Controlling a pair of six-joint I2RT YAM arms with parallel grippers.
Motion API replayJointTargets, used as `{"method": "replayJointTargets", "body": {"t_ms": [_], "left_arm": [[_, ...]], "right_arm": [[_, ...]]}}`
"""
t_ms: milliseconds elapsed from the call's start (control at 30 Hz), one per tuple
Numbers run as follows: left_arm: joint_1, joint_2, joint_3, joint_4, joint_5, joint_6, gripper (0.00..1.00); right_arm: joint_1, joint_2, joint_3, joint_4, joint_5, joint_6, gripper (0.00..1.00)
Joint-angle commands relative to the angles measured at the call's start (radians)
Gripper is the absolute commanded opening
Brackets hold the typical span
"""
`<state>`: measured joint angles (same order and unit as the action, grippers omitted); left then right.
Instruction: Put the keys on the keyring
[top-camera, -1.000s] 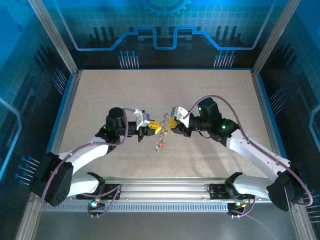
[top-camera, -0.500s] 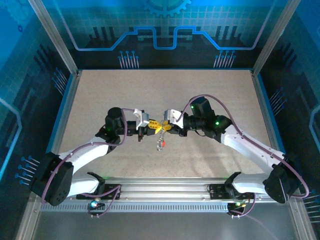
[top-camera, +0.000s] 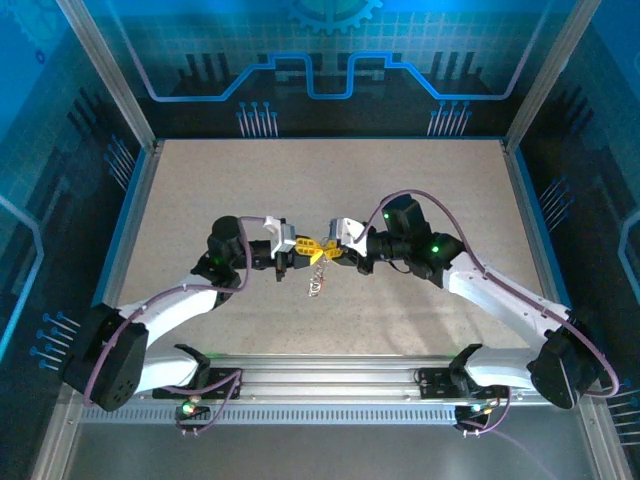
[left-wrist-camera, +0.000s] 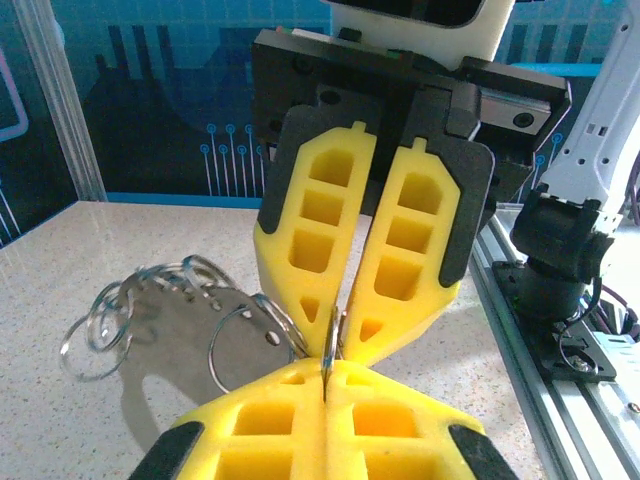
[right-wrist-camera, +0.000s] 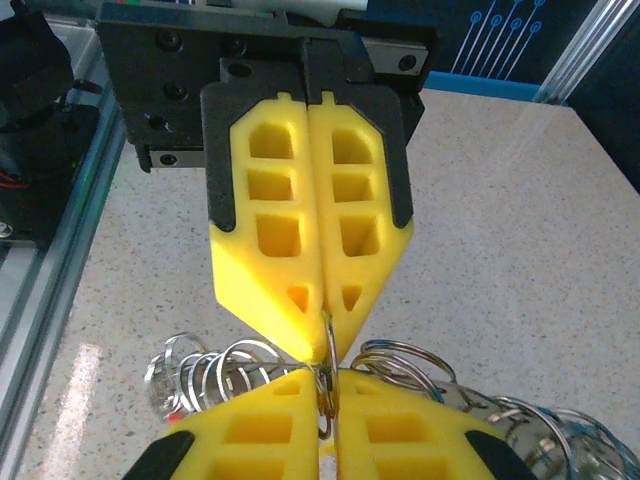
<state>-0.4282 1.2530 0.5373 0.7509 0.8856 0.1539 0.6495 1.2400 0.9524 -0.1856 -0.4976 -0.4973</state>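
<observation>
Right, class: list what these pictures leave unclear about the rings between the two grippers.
- Top view: the hanging ring cluster is too small to tell keys from rings.
- Left wrist view: the pinched ring is mostly hidden between the yellow pads of the left gripper and right gripper.
- Right wrist view: the lower-right rings are blurred and cut by the frame edge.

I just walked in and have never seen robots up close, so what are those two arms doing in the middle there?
Two robot arms meet tip to tip over the middle of the table. The left hand is shut, pinching a thin metal ring, and the right hand, still slightly open, is closing around it from the opposite side. A chain of rings hangs below it. The left hand seems to be holding the ring steady for the right.
</observation>
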Motion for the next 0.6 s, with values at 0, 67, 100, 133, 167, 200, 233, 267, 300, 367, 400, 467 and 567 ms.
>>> {"method": "replayJointTargets", "body": {"t_ms": [0, 67, 100, 133, 167, 200, 233, 267, 300, 367, 400, 467, 567], "left_arm": [[-0.009, 0.013, -0.006, 0.121, 0.046, -0.032, 0.00], [-0.009, 0.017, -0.009, 0.124, 0.047, -0.026, 0.00], [-0.009, 0.015, -0.010, 0.111, 0.043, -0.017, 0.00], [-0.009, 0.008, -0.006, 0.072, 0.022, 0.000, 0.16], [-0.008, -0.004, 0.002, 0.012, -0.002, 0.021, 0.24], [-0.009, -0.017, 0.013, -0.057, -0.011, 0.055, 0.24], [-0.010, -0.034, 0.032, -0.159, -0.015, 0.119, 0.25], [-0.013, -0.051, 0.054, -0.259, -0.027, 0.176, 0.25], [-0.018, -0.061, 0.071, -0.338, -0.042, 0.215, 0.26], [-0.029, -0.078, 0.110, -0.479, -0.060, 0.301, 0.26], [-0.037, -0.080, 0.129, -0.534, -0.066, 0.335, 0.26], [-0.055, -0.071, 0.167, -0.631, -0.078, 0.390, 0.26], [-0.076, -0.053, 0.188, -0.665, -0.100, 0.400, 0.25]], "right_arm": [[0.004, -0.003, -0.016, 0.054, -0.017, 0.017, 0.07], [0.000, 0.001, -0.006, 0.035, -0.027, 0.010, 0.01], [-0.001, 0.004, 0.003, 0.017, -0.027, 0.002, 0.00], [-0.001, 0.005, 0.012, -0.005, -0.022, -0.009, 0.00], [-0.001, 0.005, 0.022, -0.027, -0.011, -0.020, 0.00], [-0.001, 0.006, 0.029, -0.048, -0.001, -0.029, 0.00], [-0.001, 0.003, 0.035, -0.070, 0.014, -0.043, 0.00], [0.001, 0.000, 0.044, -0.095, 0.032, -0.056, 0.00], [0.001, 0.000, 0.050, -0.118, 0.045, -0.067, 0.00], [0.004, 0.002, 0.068, -0.172, 0.074, -0.091, 0.00], [0.005, 0.002, 0.075, -0.190, 0.085, -0.100, 0.00], [0.011, 0.002, 0.086, -0.217, 0.094, -0.114, 0.00], [0.017, 0.007, 0.096, -0.241, 0.101, -0.130, 0.00]]}}
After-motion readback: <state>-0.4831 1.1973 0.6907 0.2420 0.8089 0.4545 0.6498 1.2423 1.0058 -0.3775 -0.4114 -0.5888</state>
